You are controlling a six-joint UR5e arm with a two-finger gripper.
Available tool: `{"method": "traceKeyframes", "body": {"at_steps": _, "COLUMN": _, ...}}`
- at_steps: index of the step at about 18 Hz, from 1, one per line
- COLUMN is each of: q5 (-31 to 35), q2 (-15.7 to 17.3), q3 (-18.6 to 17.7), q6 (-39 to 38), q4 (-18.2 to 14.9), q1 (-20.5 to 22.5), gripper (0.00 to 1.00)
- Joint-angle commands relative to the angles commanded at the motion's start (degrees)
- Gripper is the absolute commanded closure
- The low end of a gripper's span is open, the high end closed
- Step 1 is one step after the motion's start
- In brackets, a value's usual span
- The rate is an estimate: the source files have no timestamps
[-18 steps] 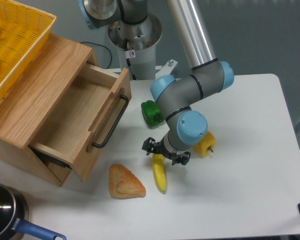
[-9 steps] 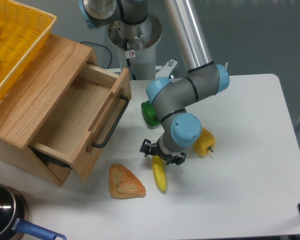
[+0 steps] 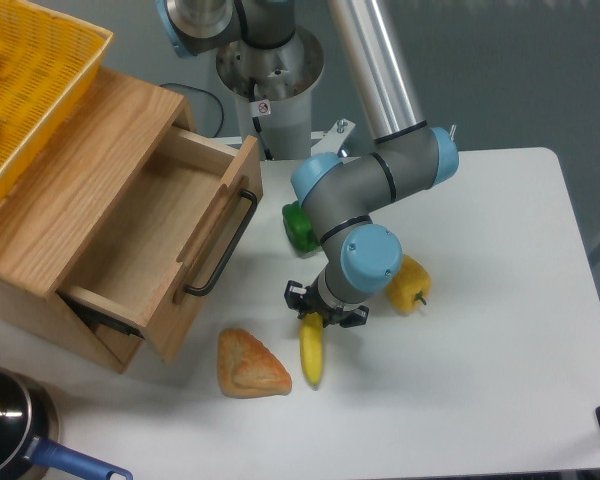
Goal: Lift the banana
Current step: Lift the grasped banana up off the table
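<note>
The banana [image 3: 311, 352] is bright yellow, the two peppers are green [image 3: 298, 226] and yellow [image 3: 408, 284]. The pastry [image 3: 250, 364] is golden brown. The drawer box [image 3: 110, 225] is light wood, the basket [image 3: 35, 80] yellow mesh, the table [image 3: 480, 330] white, the arm [image 3: 370, 200] grey with light blue caps.
</note>
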Motion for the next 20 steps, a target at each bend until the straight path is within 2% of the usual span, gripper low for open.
{"method": "traceKeyframes", "body": {"at_steps": 4, "q5": 0.7, "q2": 0.9, "q3": 0.5, "q6": 0.4, "q4": -0.1, "q1": 0.3, "gripper": 0.83}}
{"method": "traceKeyframes", "body": {"at_steps": 7, "q5": 3.0, "q2": 2.6, "q3": 1.0, "q6": 0.5, "q4": -0.2, "q1": 0.8, "gripper": 0.84}}
{"method": "traceKeyframes", "body": {"at_steps": 10, "q5": 6.6, "q2": 4.1, "q3": 2.9, "q6": 0.7, "q4": -0.7, "q1": 1.3, "gripper": 0.84}}
{"method": "traceKeyframes", "body": {"at_steps": 15, "q5": 6.9, "q2": 6.1, "q3": 6.3, "q6": 1.7, "q4": -0.9, "q1": 4.1, "gripper": 0.84}}
{"method": "traceKeyframes", "body": {"at_steps": 20, "q5": 7.1, "q2": 10.6, "q3": 7.2, "q6": 6.0, "q4": -2.1, "q1": 7.6, "gripper": 0.85}}
